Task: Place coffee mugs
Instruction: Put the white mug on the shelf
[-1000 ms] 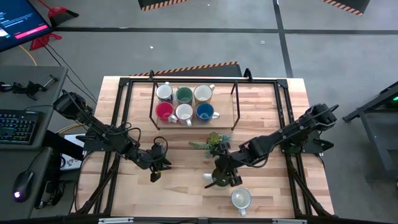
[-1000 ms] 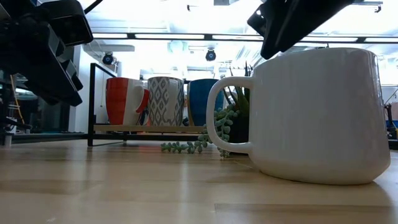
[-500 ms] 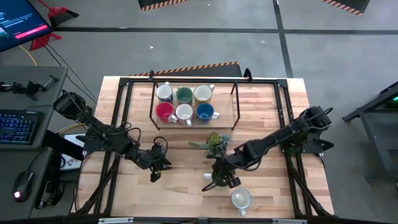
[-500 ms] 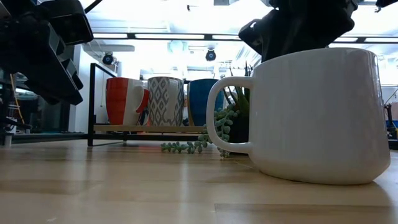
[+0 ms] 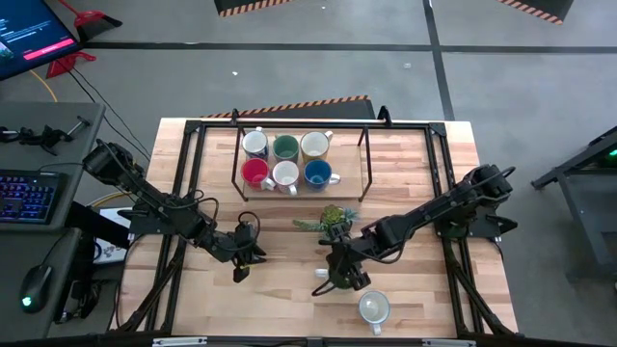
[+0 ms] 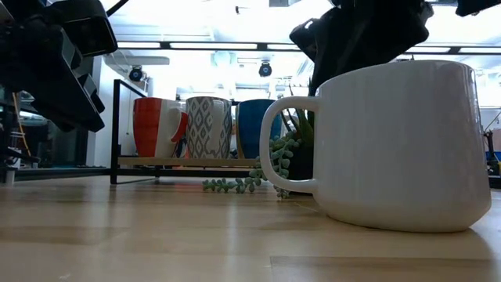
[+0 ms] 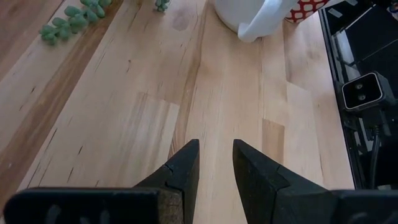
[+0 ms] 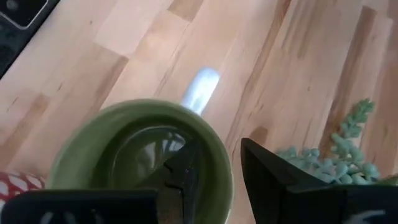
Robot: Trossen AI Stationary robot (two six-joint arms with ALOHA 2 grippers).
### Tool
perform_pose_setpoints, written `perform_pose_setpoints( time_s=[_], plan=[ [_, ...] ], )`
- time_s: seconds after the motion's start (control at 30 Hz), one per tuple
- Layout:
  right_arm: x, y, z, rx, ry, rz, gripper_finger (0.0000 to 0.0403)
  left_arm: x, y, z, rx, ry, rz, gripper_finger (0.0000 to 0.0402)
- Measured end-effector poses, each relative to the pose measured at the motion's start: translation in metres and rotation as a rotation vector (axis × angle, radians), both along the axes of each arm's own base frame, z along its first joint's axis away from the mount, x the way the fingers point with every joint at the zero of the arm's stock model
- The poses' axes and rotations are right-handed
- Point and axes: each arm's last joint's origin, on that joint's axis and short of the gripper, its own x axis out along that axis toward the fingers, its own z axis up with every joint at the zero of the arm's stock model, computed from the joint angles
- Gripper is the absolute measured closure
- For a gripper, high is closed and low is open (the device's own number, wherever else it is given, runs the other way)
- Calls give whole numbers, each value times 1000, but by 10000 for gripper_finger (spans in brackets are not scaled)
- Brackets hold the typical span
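Observation:
An olive-green-lined mug [image 8: 134,146], white outside, stands on the table [image 5: 289,289] with its white handle [image 8: 200,87] toward the left; it also shows in the high view [image 5: 333,282]. My right gripper [image 8: 221,168] is open and straddles its rim, one finger inside and one outside, with a small gap on each side. A red-patterned mug [image 5: 373,308] rests on its base near the table's near edge. Six more mugs [image 5: 285,162] stand on a rack. My left gripper [image 7: 216,162] is open over bare wood, left of centre [image 5: 241,260].
A small trailing green plant [image 5: 331,220] sits just beyond the right gripper, its strands [image 7: 68,18] lying on the wood. The black-framed rack [image 5: 239,154] stands at the far centre. In the low view the white mug [image 6: 399,141] is the olive-lined mug.
My right gripper has moved a little toward the table's left edge and come down over the olive-lined mug's rim. The mug has stayed where it was.

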Motion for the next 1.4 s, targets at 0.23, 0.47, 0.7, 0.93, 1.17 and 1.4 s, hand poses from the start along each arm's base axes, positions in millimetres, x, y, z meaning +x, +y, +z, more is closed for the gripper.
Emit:
perform_pose_setpoints(
  time_s=[0.23,0.47,0.7,0.93,1.17,1.4],
  plan=[
    [4,-3,-18,-26,69,21,304,0,0,0,0,0,1,314],
    [7,-1,-29,-36,103,25,304,0,0,0,1,0,0,314],
    [7,-1,-29,-32,98,27,304,0,0,0,1,-1,1,314],
    [9,0,-36,-40,119,27,304,0,0,0,1,-1,1,314],
    [11,-4,-38,-33,122,2,307,0,0,0,1,-1,2,314],
    [14,-13,-38,-13,129,-69,378,0,0,0,2,-1,2,314]
  ],
)
